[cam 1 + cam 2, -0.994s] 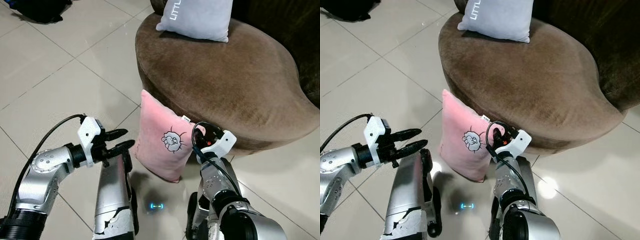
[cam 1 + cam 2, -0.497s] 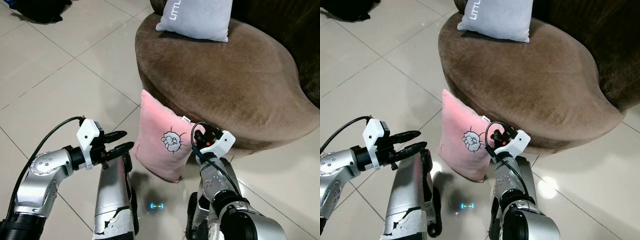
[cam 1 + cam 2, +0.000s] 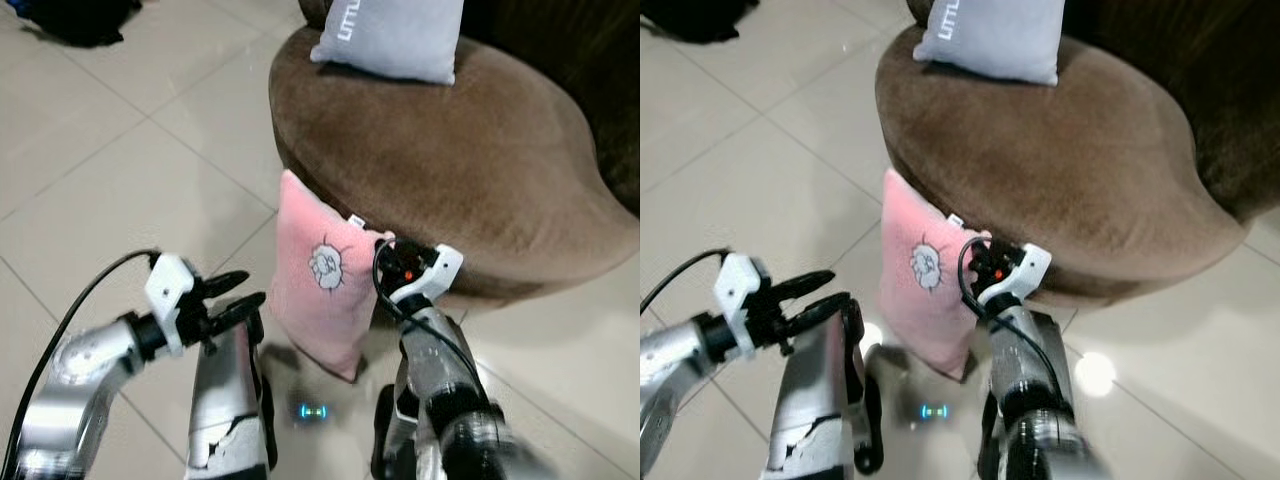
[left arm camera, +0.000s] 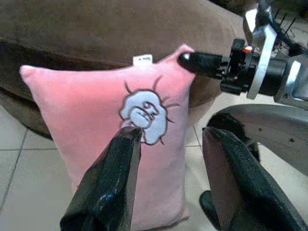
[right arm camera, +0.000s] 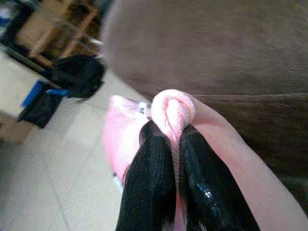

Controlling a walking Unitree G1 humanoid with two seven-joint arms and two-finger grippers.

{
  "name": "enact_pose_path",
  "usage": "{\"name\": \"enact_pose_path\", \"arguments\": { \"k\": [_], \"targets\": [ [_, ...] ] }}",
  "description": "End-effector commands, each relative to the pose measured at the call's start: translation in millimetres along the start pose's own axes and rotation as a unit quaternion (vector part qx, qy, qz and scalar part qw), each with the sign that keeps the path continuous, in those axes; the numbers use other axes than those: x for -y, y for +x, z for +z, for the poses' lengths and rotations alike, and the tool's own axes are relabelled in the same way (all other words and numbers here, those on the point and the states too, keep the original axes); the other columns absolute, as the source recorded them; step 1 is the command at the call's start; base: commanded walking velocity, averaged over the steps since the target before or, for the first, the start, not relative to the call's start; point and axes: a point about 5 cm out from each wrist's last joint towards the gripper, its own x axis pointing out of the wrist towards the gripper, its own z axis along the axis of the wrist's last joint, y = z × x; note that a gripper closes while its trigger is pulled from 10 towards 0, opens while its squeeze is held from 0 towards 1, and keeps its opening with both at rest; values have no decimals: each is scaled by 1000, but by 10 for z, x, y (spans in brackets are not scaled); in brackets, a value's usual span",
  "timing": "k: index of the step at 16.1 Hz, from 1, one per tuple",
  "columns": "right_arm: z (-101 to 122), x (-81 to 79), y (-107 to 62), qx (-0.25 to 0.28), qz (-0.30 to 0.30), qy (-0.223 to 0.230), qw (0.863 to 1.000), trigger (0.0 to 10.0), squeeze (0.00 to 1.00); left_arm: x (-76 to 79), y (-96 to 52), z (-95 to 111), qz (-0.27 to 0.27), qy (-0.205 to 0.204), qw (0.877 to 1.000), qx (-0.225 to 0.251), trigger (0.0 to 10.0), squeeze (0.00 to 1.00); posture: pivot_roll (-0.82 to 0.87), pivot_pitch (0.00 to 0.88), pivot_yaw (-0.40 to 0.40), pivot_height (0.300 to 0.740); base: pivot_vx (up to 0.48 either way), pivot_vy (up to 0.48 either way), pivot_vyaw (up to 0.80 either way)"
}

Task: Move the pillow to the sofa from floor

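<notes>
A pink pillow (image 3: 322, 275) with a white cartoon patch stands upright on the tiled floor, leaning against the brown round sofa (image 3: 460, 150). My right gripper (image 3: 384, 247) is shut on the pillow's upper right corner; in the right wrist view the pink fabric (image 5: 173, 108) bulges out between the two black fingers (image 5: 149, 183). My left gripper (image 3: 238, 293) is open, a short way left of the pillow at mid height. In the left wrist view its two fingers (image 4: 113, 180) frame the pillow's face (image 4: 120, 134) without touching it.
A grey pillow (image 3: 395, 35) with white lettering lies at the back of the sofa seat. A dark bag (image 3: 75, 15) sits on the floor at far left. My own silver legs (image 3: 225, 400) stand just below the pillow. Open tiled floor stretches to the left.
The right gripper has pulled the pillow's corner up and slightly left, and the pillow has turned narrower. The view is blurred by motion. The left gripper has shifted a little.
</notes>
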Motion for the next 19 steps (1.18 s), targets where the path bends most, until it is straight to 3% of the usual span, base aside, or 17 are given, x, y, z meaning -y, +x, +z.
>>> {"name": "enact_pose_path", "arguments": {
  "k": [1, 2, 3, 4, 7, 8, 10, 12, 13, 14, 15, 16, 17, 19],
  "targets": [
    [-157, -597, 101, 19, 58, 75, 995, 0, 0, 77, 6, 4, -3, -5, 1000, 7, 10000, 0, 284, 200, -46, 495, 0, 0, 0],
    [-31, -666, 99, 37, 73, 79, 994, 0, 0, 118, 16, 5, -1, -9, 1000, 14, 10000, 0, 264, 185, -51, 495, 0, 0, 0],
    [354, -867, 98, 80, 110, 77, 988, 0, 0, 219, 64, 15, -1, -21, 999, 28, 10000, 0, 227, 164, -53, 495, 0, 0, 0],
    [464, -914, 101, 92, 120, 75, 986, 0, 0, 241, 84, 12, -2, -22, 999, 31, 10000, 0, 213, 155, -53, 495, 0, 0, 0],
    [1583, -1354, 190, 229, 172, 72, 955, 0, 0, 310, 274, 22, -12, -36, 997, 64, 10000, 0, 131, 95, -54, 495, 0, 0, 0],
    [1689, -1399, 188, 241, 178, 67, 952, 0, 0, 314, 298, 26, -14, -36, 997, 67, 10000, 0, 131, 95, -54, 495, 0, 0, 0],
    [2461, -1616, 125, 348, 190, 8, 918, 0, 0, 277, 437, 80, -25, -26, 996, 80, 10000, 0, 89, 54, -49, 495, 0, 0, 0],
    [2831, -1658, -8, 394, 185, -34, 900, 0, 0, 218, 516, 193, -18, -17, 995, 100, 10000, 0, 78, 43, -44, 495, 0, 0, 0],
    [2871, -1627, -22, 396, 176, -53, 899, 0, 0, 204, 542, 246, -17, -14, 994, 109, 10000, 0, 72, 39, -41, 495, 0, 0, 0],
    [2817, -1499, 11, 377, 147, -77, 911, 2824, 0, 196, 583, 320, -17, -7, 993, 120, 10000, 0, 73, 36, -38, 495, 0, 0, 0],
    [2494, -1193, 115, 313, 87, -102, 940, 10000, 0, 174, 637, 387, -11, 4, 992, 125, 10000, 0, 70, 34, -31, 495, 0, 0, 0],
    [2339, -1081, 140, 285, 72, -101, 950, 10000, 0, 160, 655, 397, -2, 9, 992, 124, 10000, 0, 68, 32, -28, 495, 0, 0, 0],
    [1809, -683, 154, 201, 11, -81, 976, 10000, 0, 77, 745, 413, 59, 25, 992, 111, 10000, 0, 74, 30, -27, 495, 0, 0, 0],
    [1522, -501, 108, 149, -20, -88, 985, 10000, 0, 23, 797, 417, 96, 27, 990, 100, 10000, 0, 72, 36, -28, 495, 0, 0, 0]
  ]
}}
